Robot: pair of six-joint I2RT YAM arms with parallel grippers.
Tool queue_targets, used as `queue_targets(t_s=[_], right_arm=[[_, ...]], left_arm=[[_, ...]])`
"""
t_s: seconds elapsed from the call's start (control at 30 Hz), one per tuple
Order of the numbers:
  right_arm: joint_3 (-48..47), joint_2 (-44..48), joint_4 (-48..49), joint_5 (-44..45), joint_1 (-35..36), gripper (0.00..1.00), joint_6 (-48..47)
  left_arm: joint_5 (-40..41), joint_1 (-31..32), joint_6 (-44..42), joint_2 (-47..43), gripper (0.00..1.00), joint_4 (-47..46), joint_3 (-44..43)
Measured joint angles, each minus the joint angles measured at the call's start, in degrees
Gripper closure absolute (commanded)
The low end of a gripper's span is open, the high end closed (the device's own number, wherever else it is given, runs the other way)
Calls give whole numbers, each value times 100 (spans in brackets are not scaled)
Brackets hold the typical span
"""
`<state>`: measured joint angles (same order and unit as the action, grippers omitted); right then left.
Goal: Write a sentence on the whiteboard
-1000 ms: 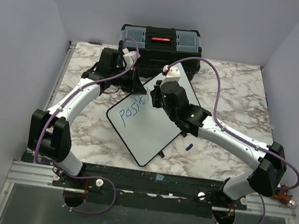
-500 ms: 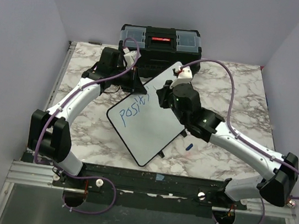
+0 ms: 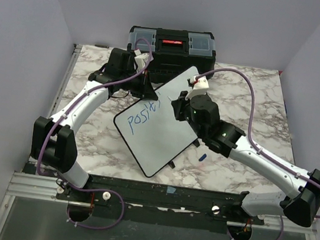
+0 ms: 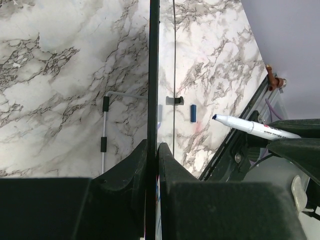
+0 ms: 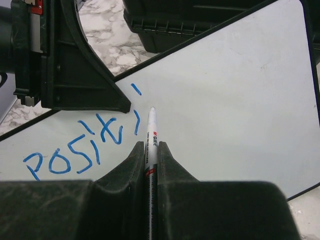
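Clamping the glossy white whiteboard's (image 5: 225, 90) black-framed edge was the left gripper (image 4: 152, 146). Right gripper (image 5: 151, 147) pinched a white marker (image 5: 150, 137) near the blue handwritten sentence (image 5: 82, 156).

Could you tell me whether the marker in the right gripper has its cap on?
No, the marker held by the right gripper ends in a bare tip, with no cap over it.

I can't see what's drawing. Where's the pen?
In the right wrist view, the pen is pinched in the right tool, its tip pointing at the whiteboard just right of the blue letters.
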<state>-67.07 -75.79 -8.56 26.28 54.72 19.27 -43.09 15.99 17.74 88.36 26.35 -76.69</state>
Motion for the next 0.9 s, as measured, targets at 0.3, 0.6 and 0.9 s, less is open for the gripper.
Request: queue_targets(t_s=[0.3,0.6,0.9], right_arm=[[199,273,-2,-264,-256,99,-177],[514,597,-2,-664,-466,99,-151],[782,798,-4,-1344,-800,99,-66]], left_arm=[[0,2,-79,92,100,96,-76],[0,31,-85,103,100,103,-79],[0,66,-87,103,100,79,-79]])
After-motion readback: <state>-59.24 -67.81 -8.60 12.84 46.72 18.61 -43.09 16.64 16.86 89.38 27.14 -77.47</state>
